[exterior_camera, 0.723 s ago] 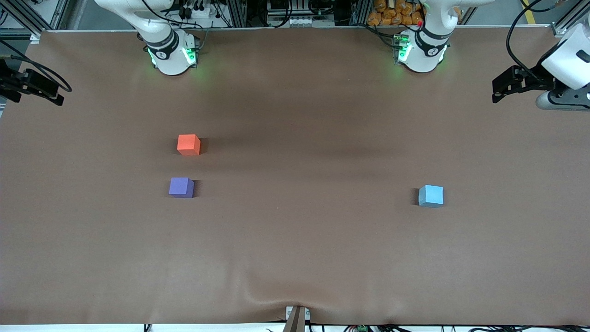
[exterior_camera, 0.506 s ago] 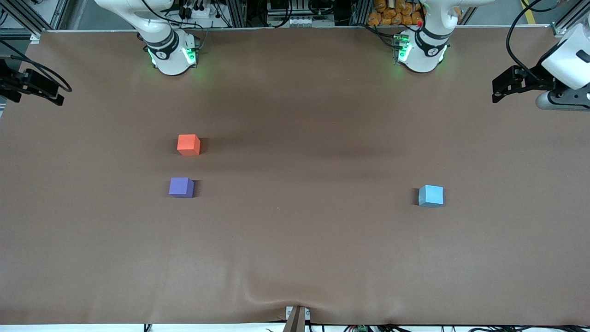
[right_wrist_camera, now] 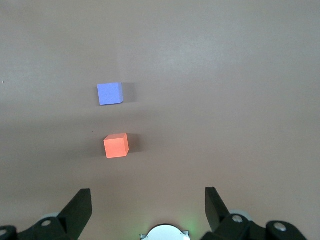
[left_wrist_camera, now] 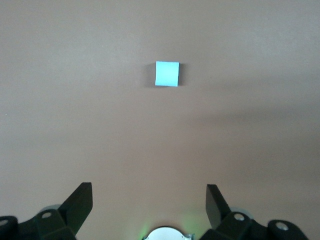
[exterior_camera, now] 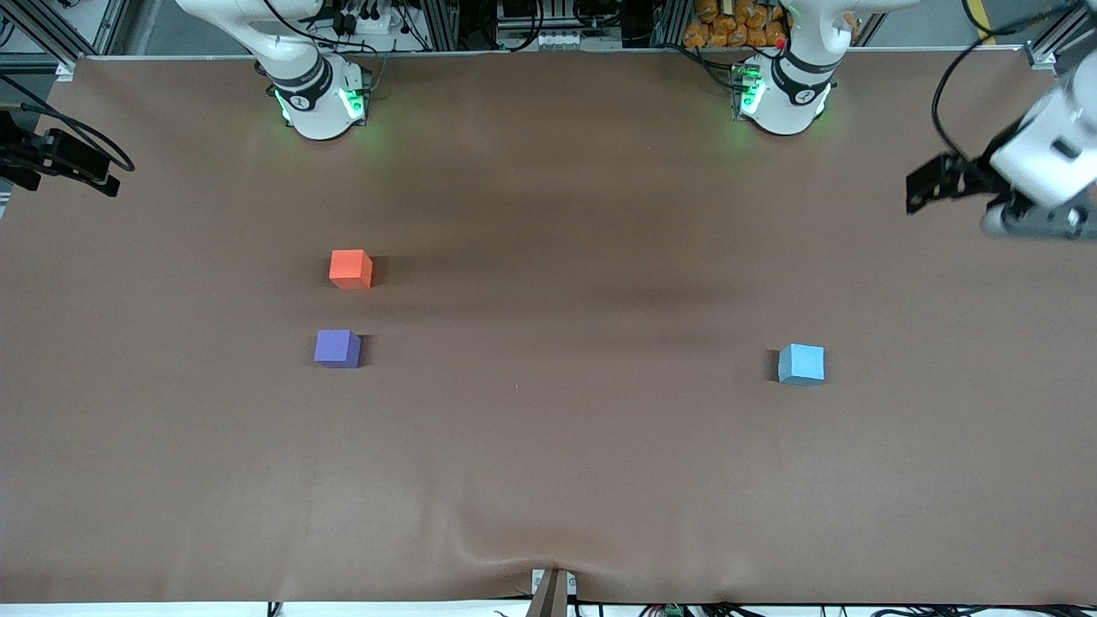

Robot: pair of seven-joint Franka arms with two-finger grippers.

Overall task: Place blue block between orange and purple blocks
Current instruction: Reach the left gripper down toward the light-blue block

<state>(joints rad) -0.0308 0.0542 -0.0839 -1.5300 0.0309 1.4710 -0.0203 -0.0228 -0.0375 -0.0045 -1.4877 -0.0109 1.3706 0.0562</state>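
The blue block (exterior_camera: 801,364) sits on the table toward the left arm's end; it also shows in the left wrist view (left_wrist_camera: 167,73). The orange block (exterior_camera: 350,269) and the purple block (exterior_camera: 337,349) sit toward the right arm's end, a small gap between them, the purple one nearer the front camera. Both show in the right wrist view, orange (right_wrist_camera: 116,145) and purple (right_wrist_camera: 109,93). My left gripper (exterior_camera: 921,184) (left_wrist_camera: 149,194) is open and empty, high over the table's edge at its own end. My right gripper (exterior_camera: 101,176) (right_wrist_camera: 147,196) is open and empty, over its end's edge.
The brown table cover (exterior_camera: 548,446) has a small wrinkle at its front edge. The two arm bases (exterior_camera: 319,98) (exterior_camera: 784,94) stand along the table's edge at the top of the front view.
The left arm's hand has tilted and shifted a little toward the front camera and the table's middle. The right arm and the three blocks have not moved.
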